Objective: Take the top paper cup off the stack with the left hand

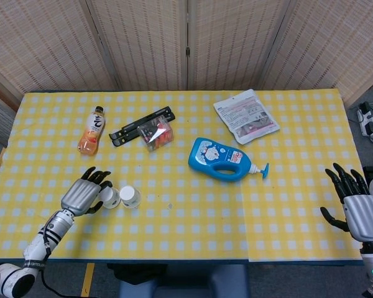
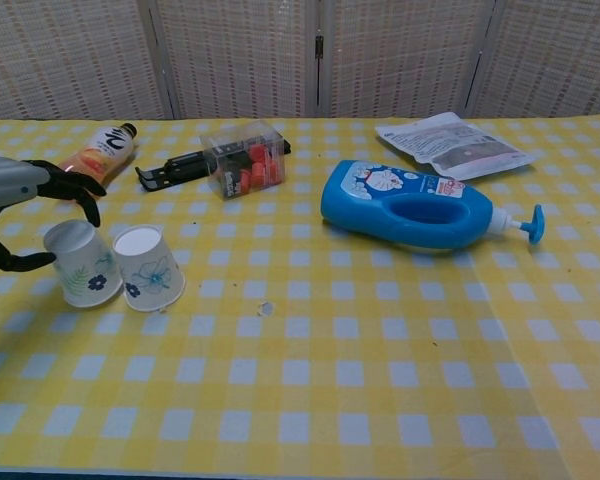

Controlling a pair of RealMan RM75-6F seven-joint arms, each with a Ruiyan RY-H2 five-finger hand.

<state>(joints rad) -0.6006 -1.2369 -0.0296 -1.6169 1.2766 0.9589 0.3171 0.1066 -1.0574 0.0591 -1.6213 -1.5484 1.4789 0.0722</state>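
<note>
Chest view: the left robot hand (image 2: 20,215) holds the removed paper cup (image 2: 81,262) upside down at the desk (image 2: 380,350), touching the remaining cup (image 2: 148,267) on its right; in the head view, the right robot hand (image 1: 359,208) hangs open, far right.

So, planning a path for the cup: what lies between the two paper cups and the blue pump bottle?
In the chest view, only bare checked cloth with a small speck lies between the cups and the blue pump bottle.
</note>
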